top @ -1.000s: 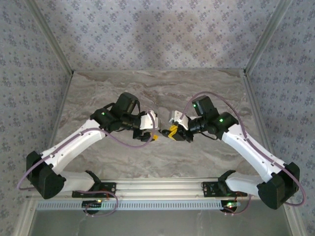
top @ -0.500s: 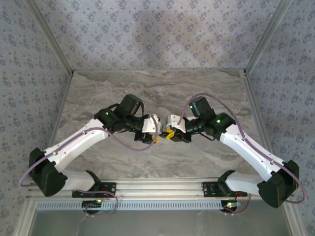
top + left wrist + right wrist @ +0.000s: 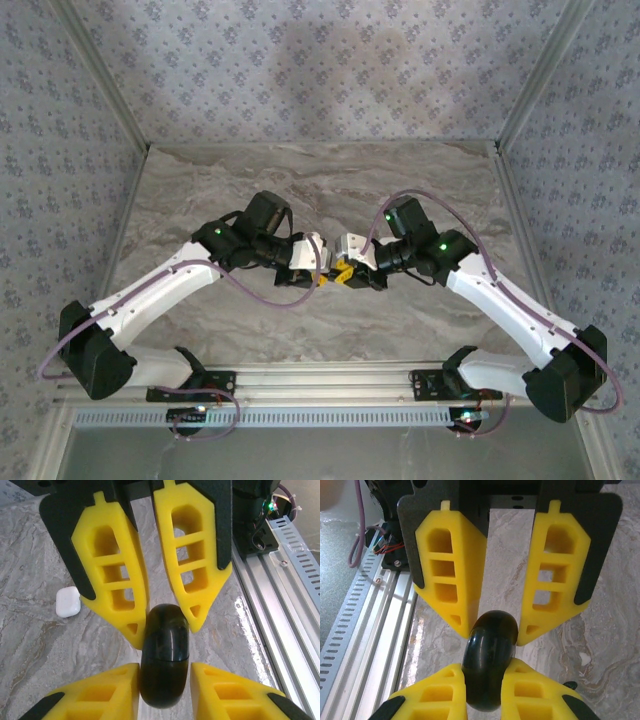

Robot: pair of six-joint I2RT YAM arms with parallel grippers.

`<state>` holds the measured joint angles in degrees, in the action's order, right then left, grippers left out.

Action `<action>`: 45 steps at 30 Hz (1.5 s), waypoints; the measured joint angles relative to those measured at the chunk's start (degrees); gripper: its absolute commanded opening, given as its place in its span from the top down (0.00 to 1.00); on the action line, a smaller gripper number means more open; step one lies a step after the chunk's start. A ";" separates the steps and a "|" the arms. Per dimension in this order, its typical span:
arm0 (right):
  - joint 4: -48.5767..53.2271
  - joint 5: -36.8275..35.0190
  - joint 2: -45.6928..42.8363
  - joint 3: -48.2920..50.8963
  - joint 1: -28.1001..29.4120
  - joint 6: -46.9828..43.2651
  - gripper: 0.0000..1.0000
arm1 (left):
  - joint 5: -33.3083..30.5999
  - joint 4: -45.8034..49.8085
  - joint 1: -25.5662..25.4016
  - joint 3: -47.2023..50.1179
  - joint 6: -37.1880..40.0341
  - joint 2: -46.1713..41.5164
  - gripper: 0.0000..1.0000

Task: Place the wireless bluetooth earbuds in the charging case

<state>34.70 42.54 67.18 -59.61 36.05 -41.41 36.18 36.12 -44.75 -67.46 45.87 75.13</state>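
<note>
Place: robot test cell, lab-type, as I read it from my feed. Evidence: marble-print tabletop [image 3: 300, 180]; patterned backdrop walls [image 3: 300, 60], possibly fabric; aluminium corner posts [image 3: 105, 80]; slotted rail [image 3: 320, 378] and cable duct [image 3: 330, 415] along near edge.

- I can read no text, label, brand name, number or sign on any surface in my views.

Grey marbled tabletop [image 3: 320, 180], floral-patterned walls [image 3: 320, 70] far and at both sides, aluminium rail [image 3: 320, 380] along near edge, slotted cable duct [image 3: 320, 415] nearer
</note>
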 measured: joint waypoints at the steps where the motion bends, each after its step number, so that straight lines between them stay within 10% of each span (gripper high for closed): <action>1: -0.48 0.20 -0.02 0.17 0.00 0.00 0.85 | 0.00 -0.11 0.00 0.00 -0.02 0.00 0.70; 10: -2.84 0.72 -0.85 1.90 -0.02 0.28 0.83 | 0.07 -0.37 0.00 0.07 -0.35 0.00 0.84; 24: -23.76 -1.46 -18.58 20.31 -5.57 14.56 0.48 | 6.27 -14.12 2.01 8.39 -11.98 -1.40 0.87; 35: -36.30 0.74 -20.06 23.80 -6.47 24.13 0.50 | 9.09 -27.58 2.01 12.20 -22.36 -2.54 0.87; 45: -37.75 4.20 -16.83 23.78 -6.45 25.05 0.77 | 10.14 -28.94 2.10 12.22 -23.45 -2.71 0.87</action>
<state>-3.05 46.74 50.35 -35.83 29.61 -16.36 46.33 7.18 -42.65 -55.24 22.41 72.42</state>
